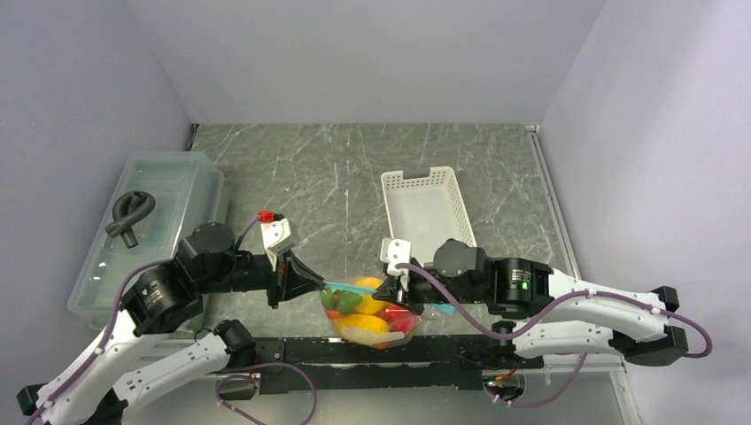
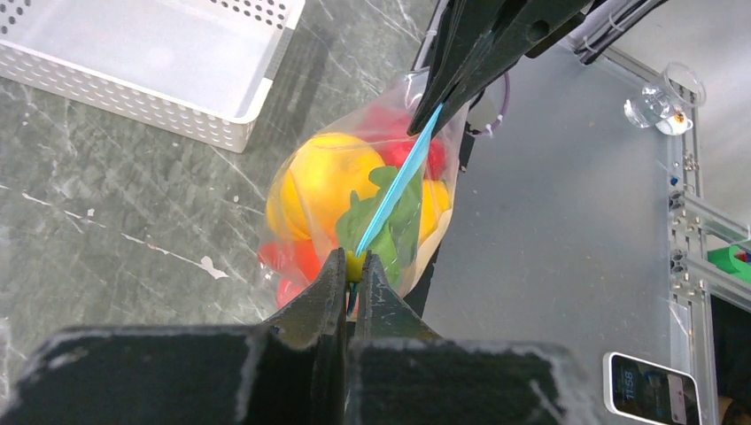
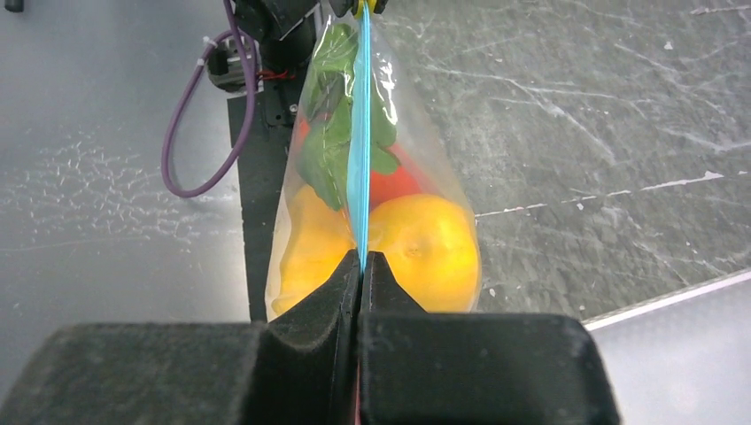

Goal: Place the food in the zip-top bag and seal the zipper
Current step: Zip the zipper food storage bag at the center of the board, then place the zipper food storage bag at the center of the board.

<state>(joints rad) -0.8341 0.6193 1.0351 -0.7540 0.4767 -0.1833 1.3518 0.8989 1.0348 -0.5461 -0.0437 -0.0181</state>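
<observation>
The clear zip-top bag [image 1: 376, 329] hangs between both grippers at the table's front edge, with the food inside it. In the left wrist view I see a yellow round fruit [image 2: 323, 177], a green leafy piece [image 2: 390, 221] and red pieces [image 2: 292, 261]. The teal-blue zipper [image 1: 354, 289] runs taut from my left gripper [image 1: 321, 284] to my right gripper [image 1: 394, 301]. The left gripper [image 2: 355, 266] is shut on the zipper's [image 2: 398, 181] end, where a small yellow piece sits between the jaws. The right gripper [image 3: 362, 261] is shut on the zipper [image 3: 359, 150], above a yellow fruit [image 3: 425, 248].
An empty white perforated basket [image 1: 428, 205] stands behind the bag. A translucent lidded bin [image 1: 150, 221] with a black looped object [image 1: 130, 215] on its lid sits at the left. A black rail [image 1: 354, 354] runs along the front under the bag. A phone [image 2: 651, 388] lies on the grey front surface.
</observation>
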